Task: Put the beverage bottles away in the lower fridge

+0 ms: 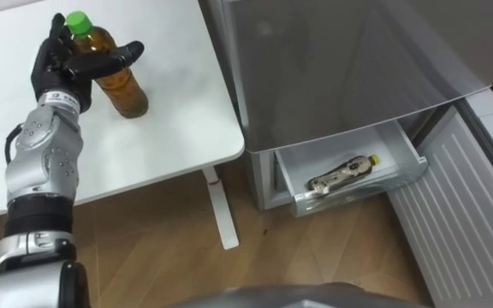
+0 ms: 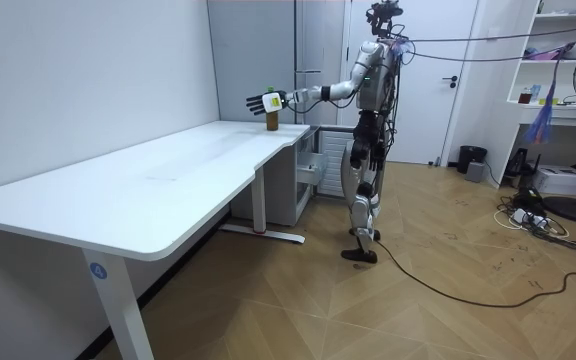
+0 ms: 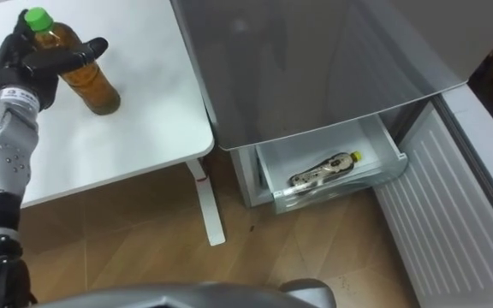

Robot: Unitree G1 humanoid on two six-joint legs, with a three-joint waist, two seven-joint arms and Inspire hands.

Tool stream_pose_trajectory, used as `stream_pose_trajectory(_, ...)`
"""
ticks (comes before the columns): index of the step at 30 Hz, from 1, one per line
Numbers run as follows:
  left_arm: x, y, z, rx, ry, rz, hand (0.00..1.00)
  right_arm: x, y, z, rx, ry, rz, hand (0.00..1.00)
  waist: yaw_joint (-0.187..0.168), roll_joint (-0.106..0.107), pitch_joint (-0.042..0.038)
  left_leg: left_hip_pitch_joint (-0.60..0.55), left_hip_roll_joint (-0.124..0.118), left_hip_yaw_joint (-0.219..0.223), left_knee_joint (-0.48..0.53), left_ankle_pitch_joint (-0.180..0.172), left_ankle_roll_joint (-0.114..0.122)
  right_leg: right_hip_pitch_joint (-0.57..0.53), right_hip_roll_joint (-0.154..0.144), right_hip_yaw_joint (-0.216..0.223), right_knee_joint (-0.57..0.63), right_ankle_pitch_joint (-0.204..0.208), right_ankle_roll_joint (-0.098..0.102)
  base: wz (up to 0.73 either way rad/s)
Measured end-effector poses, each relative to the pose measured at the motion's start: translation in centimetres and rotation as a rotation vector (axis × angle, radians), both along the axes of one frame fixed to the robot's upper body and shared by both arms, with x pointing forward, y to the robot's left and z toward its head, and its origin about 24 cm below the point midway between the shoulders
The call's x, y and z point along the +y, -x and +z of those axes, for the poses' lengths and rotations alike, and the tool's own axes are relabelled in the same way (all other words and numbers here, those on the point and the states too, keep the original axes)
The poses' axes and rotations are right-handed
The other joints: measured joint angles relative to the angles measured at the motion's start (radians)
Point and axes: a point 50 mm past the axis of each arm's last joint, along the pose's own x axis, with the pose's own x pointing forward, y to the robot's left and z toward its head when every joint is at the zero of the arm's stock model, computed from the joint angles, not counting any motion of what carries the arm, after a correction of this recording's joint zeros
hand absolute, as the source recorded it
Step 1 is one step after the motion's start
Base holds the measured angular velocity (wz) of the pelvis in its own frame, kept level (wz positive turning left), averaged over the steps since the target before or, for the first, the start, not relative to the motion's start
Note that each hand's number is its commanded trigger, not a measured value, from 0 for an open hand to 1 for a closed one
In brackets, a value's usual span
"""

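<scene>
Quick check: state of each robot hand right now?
Left robot hand: open, thumb laid across the bottle.
Right robot hand: cannot be told.

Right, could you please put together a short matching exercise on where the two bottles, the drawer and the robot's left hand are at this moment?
Things:
1 green-capped bottle
2 yellow-capped bottle
3 fridge drawer
4 left hand

Places or states:
A pulled open
B standing on the white table
C lying in the drawer
D up against the standing bottle

Pairs: 1-B, 2-C, 3-A, 4-D
</scene>
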Motion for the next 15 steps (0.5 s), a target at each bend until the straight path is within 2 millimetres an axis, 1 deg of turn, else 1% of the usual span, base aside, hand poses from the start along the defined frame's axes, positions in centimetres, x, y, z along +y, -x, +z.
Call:
stream_pose_trajectory(6,0.18,-0.13,-0.19,0.016,-0.002,0.002,1.00,-0.04,-0.16,0.02,-0.002,0.003,0.003,0.00,-0.002,0.003,0.0002,0.001,0.000,0.000,0.000,0.000,0.000,0.000,0.000,0.001,0.001,0.000,0.000,0.00)
stream_pose_trajectory(15,0.11,-0.08,-0.43,0.040,0.006,-0.006,1.00,-0.05,-0.44,0.02,-0.009,0.005,0.005,0.00,-0.003,0.003,0.0004,-0.001,0.000,0.000,0.000,0.000,0.000,-0.004,0.000,0.001,0.002,0.000,0.000,0.00)
